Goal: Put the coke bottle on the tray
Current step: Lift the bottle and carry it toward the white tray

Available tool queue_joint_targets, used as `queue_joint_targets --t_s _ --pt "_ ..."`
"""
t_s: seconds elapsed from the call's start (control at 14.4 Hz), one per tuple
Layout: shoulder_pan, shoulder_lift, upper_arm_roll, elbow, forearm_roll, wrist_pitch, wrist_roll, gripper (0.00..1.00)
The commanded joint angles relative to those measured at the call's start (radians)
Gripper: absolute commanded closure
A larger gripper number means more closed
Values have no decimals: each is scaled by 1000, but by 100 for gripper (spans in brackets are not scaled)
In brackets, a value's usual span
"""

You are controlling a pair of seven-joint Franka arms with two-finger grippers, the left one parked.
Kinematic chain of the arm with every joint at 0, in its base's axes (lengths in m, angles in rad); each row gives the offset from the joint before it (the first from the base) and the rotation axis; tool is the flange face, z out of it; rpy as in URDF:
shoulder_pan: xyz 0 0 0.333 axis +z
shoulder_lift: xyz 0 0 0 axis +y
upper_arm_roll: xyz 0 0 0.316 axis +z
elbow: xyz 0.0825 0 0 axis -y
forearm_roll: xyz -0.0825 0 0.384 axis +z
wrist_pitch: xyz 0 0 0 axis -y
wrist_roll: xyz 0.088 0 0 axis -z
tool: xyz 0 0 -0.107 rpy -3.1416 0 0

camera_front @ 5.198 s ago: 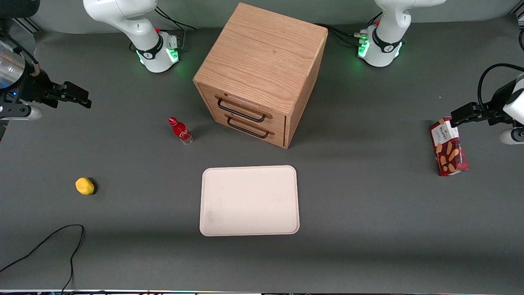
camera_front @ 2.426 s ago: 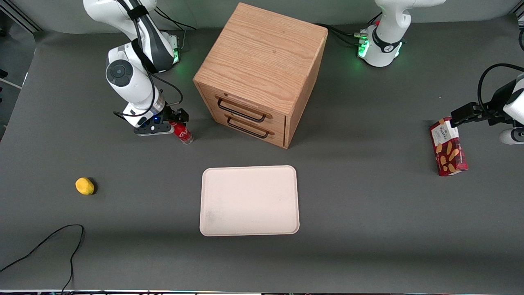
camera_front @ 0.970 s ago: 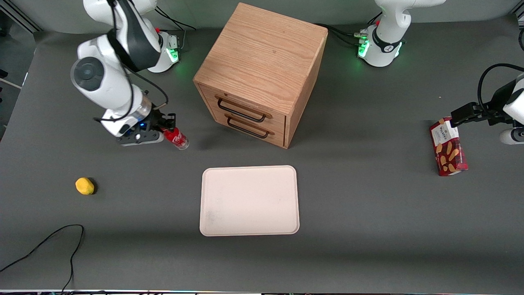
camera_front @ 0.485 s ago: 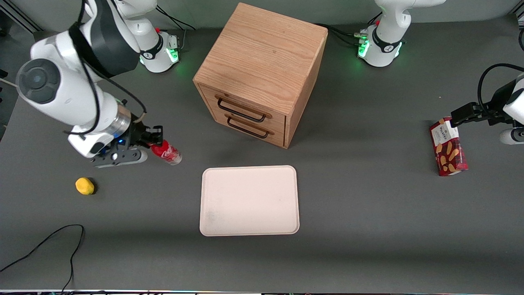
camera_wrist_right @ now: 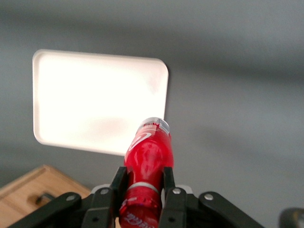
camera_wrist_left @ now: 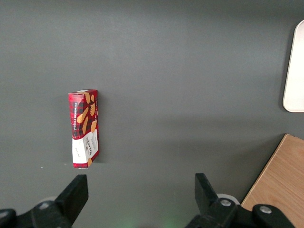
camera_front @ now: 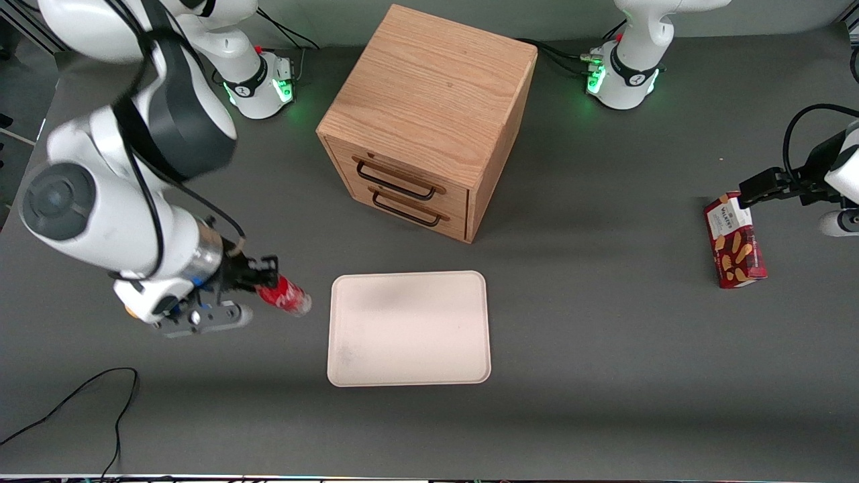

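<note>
Toward the working arm's end of the table, I have the gripper [camera_front: 258,282] up off the surface with its fingers clamped on the neck of the bottle [camera_front: 285,297], just under the red cap. In my wrist view the bottle [camera_wrist_right: 148,159] sits squarely between the two fingers [camera_wrist_right: 118,190], held at the cap end with its clear base pointing away from the palm. So the bottle is carried, not resting on anything, and it hangs nearly upright: its long axis runs from the gripper straight down, base lowest.

That is the relation I am steering by. From the front, the bottle's base is just short of the tray's near short edge and slightly farther from the camera than the tray's middle; nothing lies between them. I judge the lift finished and the carry about half done. The next move, I judge, is sideways toward the parked arm's end until the base is over bare tray, then down. Because it is gripped high and nearly upright, I would expect it to land base first but it could topple on release, so I would want it kept upright beforehand.

Farther from the camera stands the cabinet [camera_front: 429,121], clear of my path. The box [camera_front: 734,240] lies at the parked arm's end.
</note>
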State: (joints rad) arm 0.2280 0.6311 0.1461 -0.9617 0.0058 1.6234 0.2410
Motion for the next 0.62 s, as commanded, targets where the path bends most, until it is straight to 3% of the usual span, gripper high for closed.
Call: queue_joint_targets --t_s 0.0,0.55 --pt "7 93 24 93 -23 70 -2 100" --pt "22 257 47 89 -66 248 -8 100"
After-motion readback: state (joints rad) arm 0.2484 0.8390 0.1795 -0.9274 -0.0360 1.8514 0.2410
